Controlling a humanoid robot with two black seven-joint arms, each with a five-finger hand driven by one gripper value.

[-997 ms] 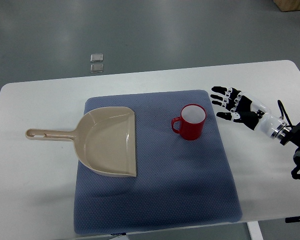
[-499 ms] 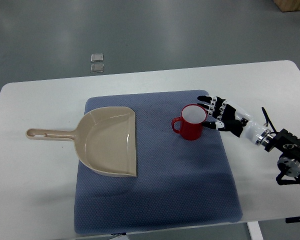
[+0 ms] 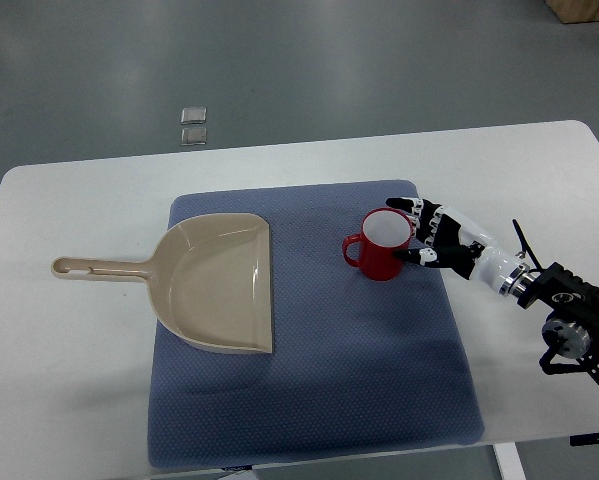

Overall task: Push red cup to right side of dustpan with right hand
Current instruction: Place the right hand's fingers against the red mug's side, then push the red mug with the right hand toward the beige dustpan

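Note:
A red cup (image 3: pixel 380 245) with a white inside stands upright on the blue mat (image 3: pixel 309 400), its handle pointing left. A beige dustpan (image 3: pixel 214 281) lies on the mat's left part, its handle reaching left over the white table. My right hand (image 3: pixel 419 232) comes in from the right edge with fingers spread, and its fingertips (image 3: pixel 409 256) touch the cup's right side. It holds nothing. The cup stands about a hand's width right of the dustpan's open edge. The left arm is out of view.
The white table (image 3: pixel 69 200) carries the mat in its middle. My right forearm and wrist joint (image 3: pixel 569 315) lie over the table's right part. Two small grey squares (image 3: pixel 193 124) sit on the floor beyond the table's far edge.
My right hand has moved left from the mat's right edge to the cup and now touches its right side. The cup and dustpan have barely moved.

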